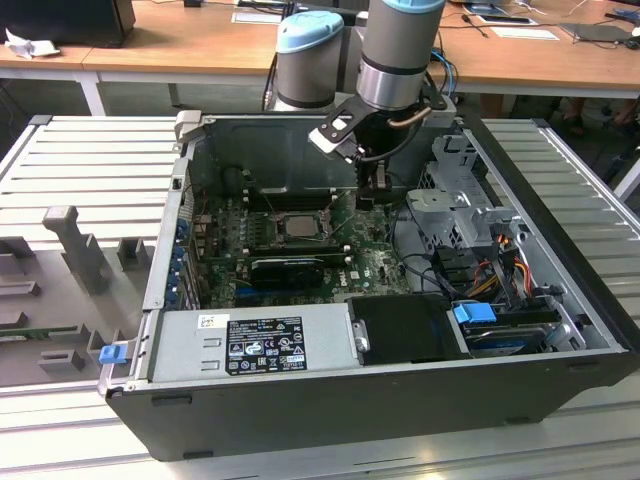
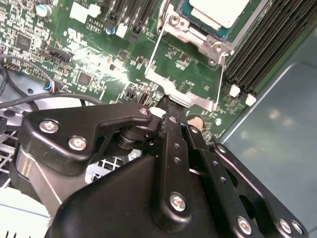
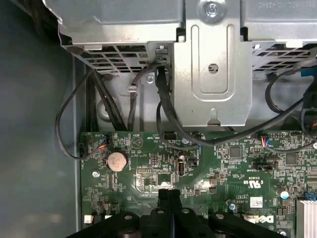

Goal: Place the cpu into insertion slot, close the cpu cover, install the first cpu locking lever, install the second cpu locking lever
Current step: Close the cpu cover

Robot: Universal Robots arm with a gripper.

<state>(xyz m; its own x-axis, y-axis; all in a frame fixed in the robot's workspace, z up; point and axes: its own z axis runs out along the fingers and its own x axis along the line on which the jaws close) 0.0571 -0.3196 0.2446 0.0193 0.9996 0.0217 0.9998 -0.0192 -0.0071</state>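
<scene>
Near the middle of the exterior view, inside the computer case point(image 1: 420, 400), the cpu point(image 1: 300, 225) lies in the insertion slot point(image 2: 198, 42). The pincer point(image 2: 168, 105), fingers pressed together and empty, sits at what seems to be the raised cpu cover point(image 2: 183, 91). Closing it well likely calls for a slow, even push that follows the hinge.

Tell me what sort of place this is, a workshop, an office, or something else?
Probably a robotics lab set up in an office-like room. An open computer case lies on a ribbed metal bench, a robot arm reaches down into it, and wooden desks with papers stand behind.
</scene>
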